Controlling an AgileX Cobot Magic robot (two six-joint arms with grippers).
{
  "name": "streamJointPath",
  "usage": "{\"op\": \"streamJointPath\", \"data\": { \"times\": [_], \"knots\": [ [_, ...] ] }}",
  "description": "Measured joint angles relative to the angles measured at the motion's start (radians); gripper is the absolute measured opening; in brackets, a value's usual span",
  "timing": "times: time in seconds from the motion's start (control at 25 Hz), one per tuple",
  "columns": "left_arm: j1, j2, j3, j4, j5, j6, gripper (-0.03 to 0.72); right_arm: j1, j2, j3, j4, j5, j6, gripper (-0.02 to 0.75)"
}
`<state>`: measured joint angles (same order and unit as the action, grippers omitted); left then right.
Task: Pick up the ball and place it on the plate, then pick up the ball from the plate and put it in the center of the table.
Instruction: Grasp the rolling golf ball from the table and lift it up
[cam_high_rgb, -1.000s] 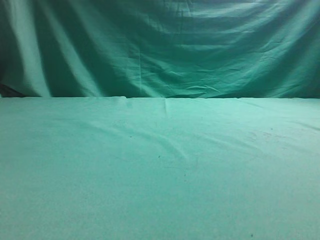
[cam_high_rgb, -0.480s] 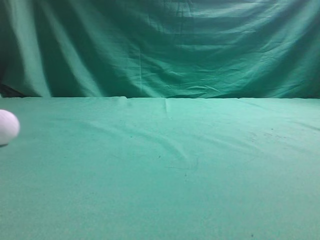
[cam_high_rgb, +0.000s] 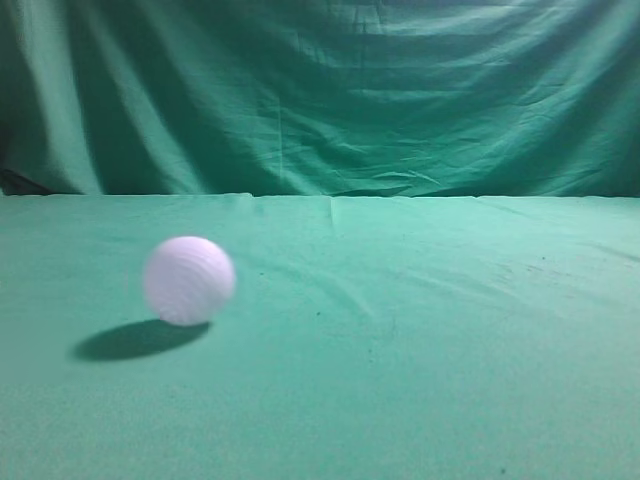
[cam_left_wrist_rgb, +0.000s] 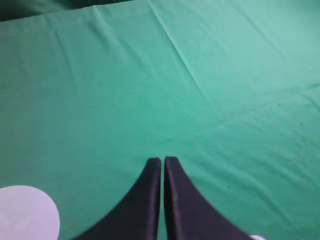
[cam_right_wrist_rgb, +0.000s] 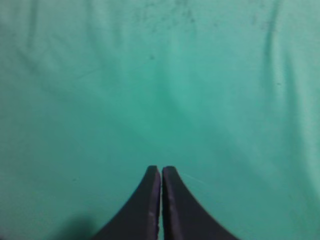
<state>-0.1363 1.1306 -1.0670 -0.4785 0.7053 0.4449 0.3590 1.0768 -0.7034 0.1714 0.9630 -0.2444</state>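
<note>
Ball (cam_high_rgb: 188, 280) blurred, left on table (cam_high_rgb: 450, 330) | left gripper (cam_left_wrist_rgb: 163, 160) and right gripper (cam_right_wrist_rgb: 161, 169) clenched, empty | let it settle — then spread your fingers, straddle it squarely.

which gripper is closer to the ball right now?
Left, most likely. The ball sits left of center on the table; a white patch, likely that ball, shows beside the shut left gripper. The shut right gripper sees only cloth.
</note>
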Motion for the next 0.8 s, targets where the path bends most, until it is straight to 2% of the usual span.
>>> {"op": "streamJointPath", "data": {
  "times": [0.12, 0.28, 0.48, 0.64, 0.68, 0.72, 0.8],
  "knots": [
    [-0.002, -0.121, 0.144, 0.000, -0.074, 0.024, 0.000, 0.095, 0.000, -0.002, 0.000, -0.041, -0.004, 0.000],
    [-0.002, -0.264, 0.274, 0.000, -0.139, 0.041, 0.000, 0.228, 0.023, -0.002, -0.004, -0.119, 0.007, 0.000],
    [-0.002, -0.413, 0.405, 0.028, -0.172, 0.049, 0.000, 0.289, 0.122, -0.002, -0.006, -0.136, 0.012, 0.000],
    [-0.002, -0.494, 0.481, 0.048, -0.183, 0.051, 0.000, 0.306, 0.187, -0.002, -0.006, -0.155, 0.012, 0.000],
    [-0.002, -0.509, 0.495, 0.050, -0.187, 0.051, 0.000, 0.308, 0.194, -0.002, -0.006, -0.161, 0.012, 0.049],
    [-0.002, -0.519, 0.503, 0.053, -0.190, 0.051, 0.000, 0.308, 0.202, -0.002, -0.006, -0.165, 0.012, 0.049],
    [-0.002, -0.529, 0.519, 0.070, -0.197, 0.051, 0.000, 0.308, 0.208, -0.002, -0.006, -0.169, 0.010, 0.139]
  ]
}}
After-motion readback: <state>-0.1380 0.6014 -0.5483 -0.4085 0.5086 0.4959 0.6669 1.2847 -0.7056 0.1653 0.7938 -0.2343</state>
